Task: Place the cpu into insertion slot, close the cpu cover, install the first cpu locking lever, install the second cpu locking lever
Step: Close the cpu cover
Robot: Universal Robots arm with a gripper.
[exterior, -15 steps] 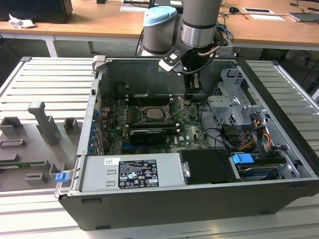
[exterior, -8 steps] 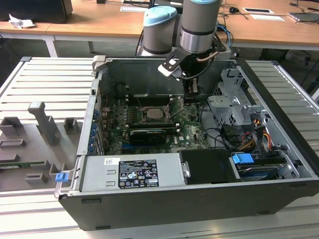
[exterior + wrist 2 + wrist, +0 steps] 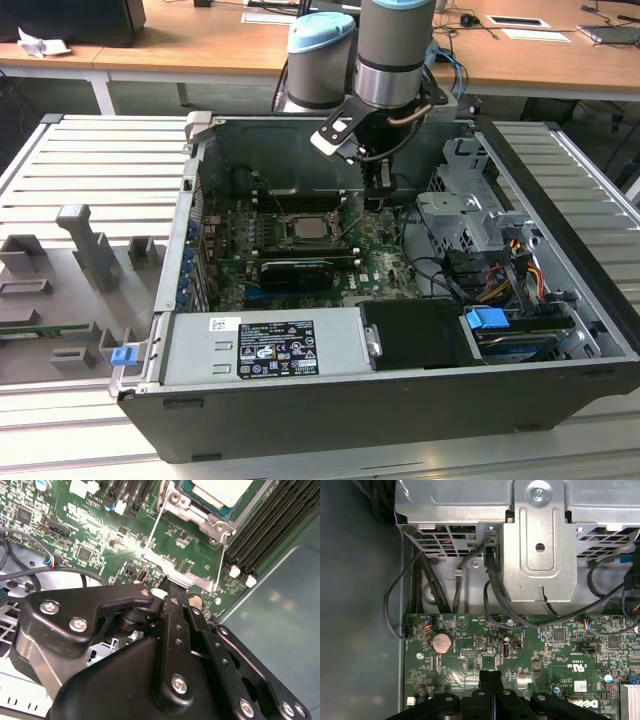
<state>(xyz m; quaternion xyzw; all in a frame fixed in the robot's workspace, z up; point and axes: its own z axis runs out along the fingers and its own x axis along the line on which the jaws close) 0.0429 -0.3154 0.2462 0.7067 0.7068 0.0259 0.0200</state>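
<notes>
The black two-fingered tool (image 3: 170, 586) is sitting with fingers pressed together, empty, its tip touching the square silver metal cpu cover's edge (image 3: 186, 575). The pale silver-grey square cpu (image 3: 220, 490) is lying in the silver-rimmed dark insertion slot (image 3: 175, 502).

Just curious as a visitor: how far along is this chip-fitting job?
Done: the cpu sits in the insertion slot. In hand: the fingers, pressed together, touch the free edge of the cpu cover, which is open, swung away from the slot. Left: shutting that cover, then the two lever steps.
</notes>
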